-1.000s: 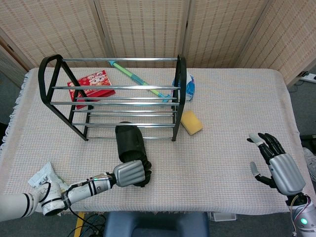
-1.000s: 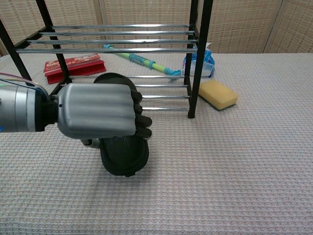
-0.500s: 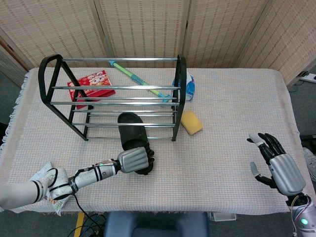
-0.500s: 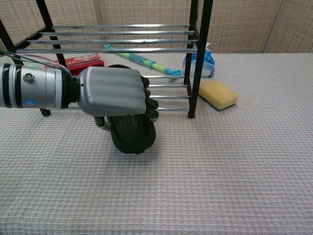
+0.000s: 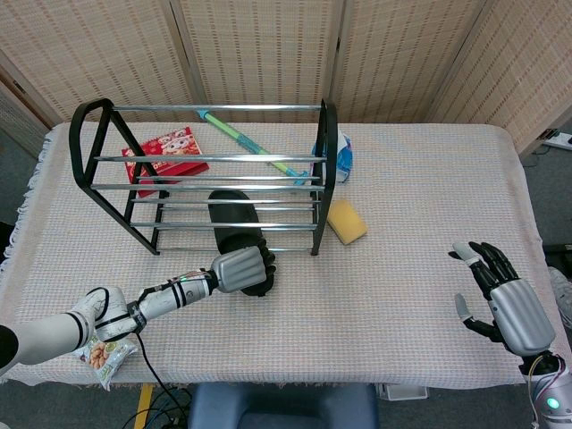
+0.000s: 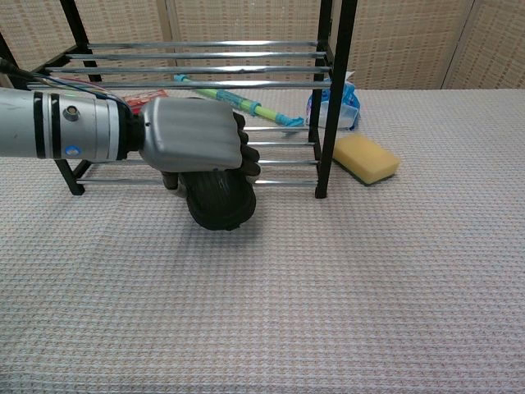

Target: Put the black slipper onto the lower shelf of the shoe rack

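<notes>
**Slipper pushed farther into the rack's lower shelf**

Your left hand grips the heel end of the black slipper, fingers wrapped over its right side edge. Compared with a second ago, hand and slipper have both travelled forward: then the slipper lay on the desk in front of the rack with only its toe at the rails, and now most of its length lies across the lower rails of the shoe rack, ahead of your knuckles. In the chest view the same hand sits right at the front rail, with the slipper's heel hanging out just below and in front of it, on your side of the rack.

The rack holds only the slipper; its upper rails are bare. Beyond your left hand, seen through the rails, a red packet lies on the desk, and a green and blue stick lies slanted behind the rack. Forward and to the right of the hand, a yellow sponge sits just outside the rack's right end frame, with a blue and white packet beyond it.

Your right hand hovers well off to the right, empty with fingers spread, where it was before. A crumpled snack bag lies beside your left forearm.
</notes>
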Controlling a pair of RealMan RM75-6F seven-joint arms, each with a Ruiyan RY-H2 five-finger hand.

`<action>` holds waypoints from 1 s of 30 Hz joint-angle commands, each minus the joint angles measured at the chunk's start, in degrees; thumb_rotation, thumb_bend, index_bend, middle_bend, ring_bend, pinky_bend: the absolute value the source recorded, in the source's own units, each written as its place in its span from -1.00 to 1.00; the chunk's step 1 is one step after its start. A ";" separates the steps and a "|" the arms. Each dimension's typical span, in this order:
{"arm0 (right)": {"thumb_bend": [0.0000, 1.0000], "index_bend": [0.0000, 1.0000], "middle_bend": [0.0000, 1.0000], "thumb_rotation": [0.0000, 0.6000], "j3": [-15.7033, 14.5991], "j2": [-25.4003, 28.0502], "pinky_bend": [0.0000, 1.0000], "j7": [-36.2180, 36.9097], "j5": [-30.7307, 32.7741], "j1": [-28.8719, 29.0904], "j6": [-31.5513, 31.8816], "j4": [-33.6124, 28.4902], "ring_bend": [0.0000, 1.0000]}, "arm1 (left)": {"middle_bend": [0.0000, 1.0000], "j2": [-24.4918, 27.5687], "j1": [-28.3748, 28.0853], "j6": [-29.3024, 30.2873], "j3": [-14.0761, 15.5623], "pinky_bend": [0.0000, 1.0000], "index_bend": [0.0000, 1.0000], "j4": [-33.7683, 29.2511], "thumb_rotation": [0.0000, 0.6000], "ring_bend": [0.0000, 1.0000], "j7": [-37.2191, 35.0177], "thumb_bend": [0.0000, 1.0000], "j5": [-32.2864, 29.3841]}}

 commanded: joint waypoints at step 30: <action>0.11 -1.00 -0.62 1.00 -0.01 0.22 -0.87 0.25 0.03 -0.56 0.56 0.28 -0.77 | -0.79 -1.52 0.44 -5.15 -1.46 -0.30 -0.68 2.66 1.00 -0.85 12.02 -0.73 -10.26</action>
